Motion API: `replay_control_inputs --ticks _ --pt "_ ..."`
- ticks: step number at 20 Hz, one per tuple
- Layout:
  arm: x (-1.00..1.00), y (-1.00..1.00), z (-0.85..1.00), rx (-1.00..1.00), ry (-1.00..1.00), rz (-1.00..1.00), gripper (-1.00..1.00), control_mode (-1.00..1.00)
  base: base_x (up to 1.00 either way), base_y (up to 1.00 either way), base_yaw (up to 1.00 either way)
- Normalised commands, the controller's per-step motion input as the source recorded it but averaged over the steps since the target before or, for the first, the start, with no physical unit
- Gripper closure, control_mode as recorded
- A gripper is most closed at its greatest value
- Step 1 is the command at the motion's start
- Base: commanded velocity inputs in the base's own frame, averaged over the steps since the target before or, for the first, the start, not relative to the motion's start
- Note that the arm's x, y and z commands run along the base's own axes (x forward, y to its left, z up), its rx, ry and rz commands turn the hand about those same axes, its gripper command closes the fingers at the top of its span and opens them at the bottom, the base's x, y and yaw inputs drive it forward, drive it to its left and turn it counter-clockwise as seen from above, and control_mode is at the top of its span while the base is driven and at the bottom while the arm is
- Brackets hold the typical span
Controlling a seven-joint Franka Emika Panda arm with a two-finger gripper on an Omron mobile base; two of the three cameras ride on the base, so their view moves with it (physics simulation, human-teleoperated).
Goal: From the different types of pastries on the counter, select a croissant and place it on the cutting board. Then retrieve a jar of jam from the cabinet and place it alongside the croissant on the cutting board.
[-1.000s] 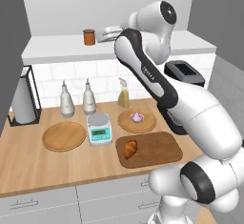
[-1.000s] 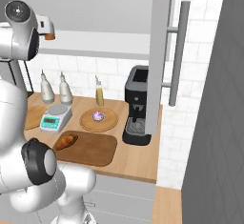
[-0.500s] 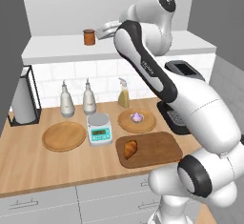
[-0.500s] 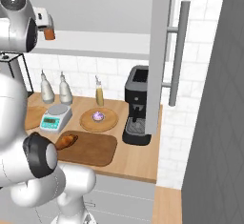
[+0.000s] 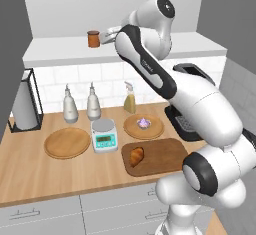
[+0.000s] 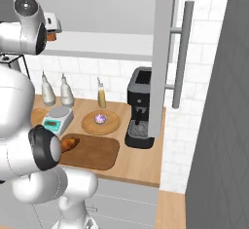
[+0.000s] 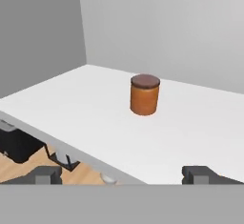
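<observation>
Golden croissant (image 5: 136,155) lying on dark cutting board (image 5: 165,155), reddish-brown jam jar (image 7: 144,94) upright on white cabinet shelf (image 7: 95,108)

croissant (image 5: 136,156) on cutting board (image 5: 165,155), jar (image 7: 144,94) in cabinet (image 7: 200,123)

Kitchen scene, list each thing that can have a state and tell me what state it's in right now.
Hand: open, level with the shelf, short of the jar, holding nothing.
Jar of jam: upright on the cabinet shelf, lid on, untouched.
Croissant: lying on the cutting board, at its left end.
Purple pastry: sitting on a round wooden plate.
Other round plate: bare.
</observation>
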Motion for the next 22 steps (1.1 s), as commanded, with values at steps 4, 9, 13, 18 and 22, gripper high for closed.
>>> replay_control_inputs --ticks 4,9,13,18,22 --pt "0.02 0.12 0.0 0.0 0.0 0.0 -1.0 -1.0 0.0 0.0 0.0" --pt "0.25 0.13 -0.02 0.0 0.0 0.0 -1.0 -1.0 0.0 0.0 0.0" --pt "0.61 0.04 0.0 0.0 0.01 0.0 -1.0 -1.0 0.0 0.0 0.0" --pt "0.57 0.04 0.0 0.0 0.03 0.0 -1.0 -1.0 0.0 0.0 0.0" --pt "0.37 0.09 0.0 0.0 0.02 0.0 -1.0 -1.0 0.0 0.0 0.0"
